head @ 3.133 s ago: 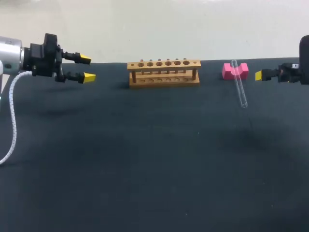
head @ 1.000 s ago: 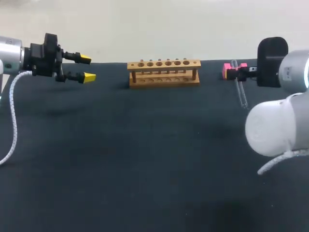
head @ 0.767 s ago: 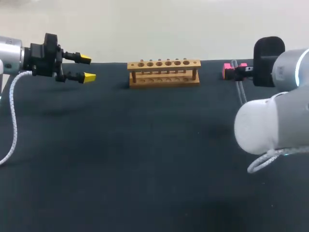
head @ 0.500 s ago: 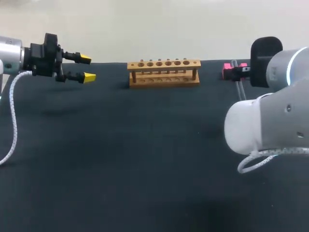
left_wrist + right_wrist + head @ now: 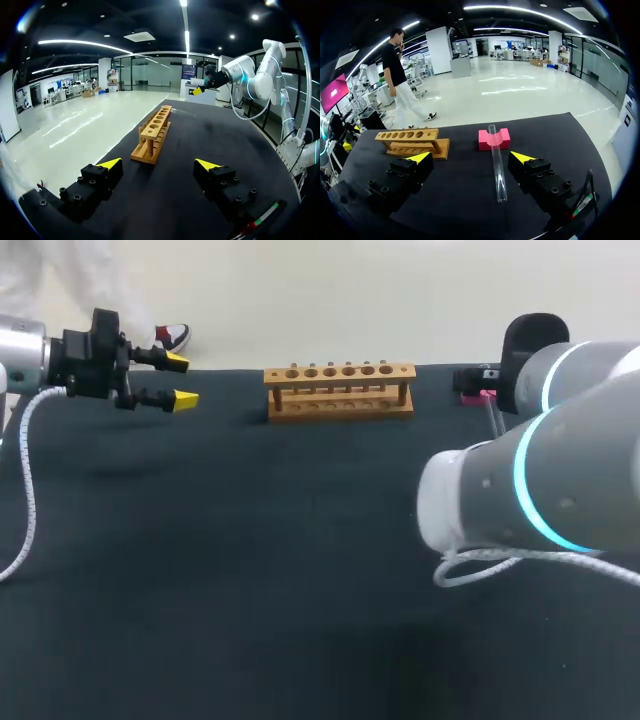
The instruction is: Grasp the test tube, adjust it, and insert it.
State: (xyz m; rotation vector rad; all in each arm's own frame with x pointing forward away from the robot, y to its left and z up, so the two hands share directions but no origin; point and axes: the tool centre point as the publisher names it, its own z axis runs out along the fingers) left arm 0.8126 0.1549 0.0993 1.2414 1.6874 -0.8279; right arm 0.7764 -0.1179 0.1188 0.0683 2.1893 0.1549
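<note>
Since nothing grips it yet, the test tube (image 5: 497, 170) is entered as free-lying stock.

Item: test tube. Clear, slim and straight. Judged to be glass, so light, rigid, smooth enough to slip and liable to crack under a hard pinch or a knock.
Position: on the dark tabletop (image 5: 460, 195), one end propped in the notch of the pink block (image 5: 485, 140), the other end down on the cloth, so it lies at a slight slope.
Suggested hold: across the bare middle of its length, clear of the block, with moderate squeeze. A hold near either end would likely let it pivot.

Item: right end effector (image 5: 470, 158). Fingers spread wide, holding nothing. The tube lies ahead of it, roughly in line with the gap between the fingers, closer to one yellow tip than the other and touching neither.

Item: left end effector (image 5: 158, 164). Fingers spread and empty, well apart from the tube at the far side of the tabletop.

Item: wooden rack (image 5: 412, 140). Stands beside the pink block, its holes showing no tube.
</note>
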